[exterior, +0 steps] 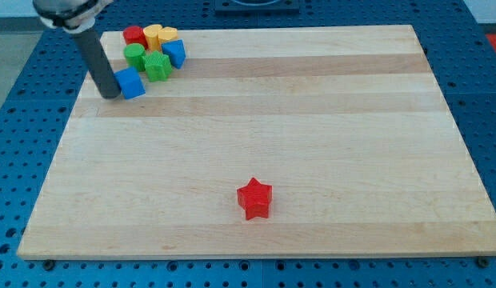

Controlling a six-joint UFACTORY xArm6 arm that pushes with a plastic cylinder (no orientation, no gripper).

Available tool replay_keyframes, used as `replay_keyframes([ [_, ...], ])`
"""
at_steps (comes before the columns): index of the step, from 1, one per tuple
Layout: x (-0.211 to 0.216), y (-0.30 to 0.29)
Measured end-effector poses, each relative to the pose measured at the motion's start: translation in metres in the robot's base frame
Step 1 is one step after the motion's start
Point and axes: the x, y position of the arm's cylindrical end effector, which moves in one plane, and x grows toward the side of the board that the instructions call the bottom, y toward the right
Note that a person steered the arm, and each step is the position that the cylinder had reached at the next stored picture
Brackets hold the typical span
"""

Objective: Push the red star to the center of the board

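The red star (254, 198) lies on the wooden board (312, 120) near the view's bottom, a little right of the middle. My tip (109, 95) is far away at the view's upper left, touching the left side of a blue block (131, 82). The rod rises from there toward the top left corner.
A cluster of blocks sits at the view's upper left: a red block (135, 36), two yellow blocks (161, 36), a green block (135, 55), a green star-like block (158, 66) and a second blue block (175, 54). Blue perforated table surrounds the board.
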Motion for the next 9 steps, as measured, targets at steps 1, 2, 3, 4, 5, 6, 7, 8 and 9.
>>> replay_keyframes([
  [1, -0.034, 0.000],
  [2, -0.016, -0.024],
  [3, 0.059, -0.001],
  [4, 0.072, 0.140],
  [5, 0.108, 0.282],
  [6, 0.210, 0.348],
  [7, 0.259, 0.324],
  [8, 0.254, 0.282],
  [9, 0.245, 0.244],
])
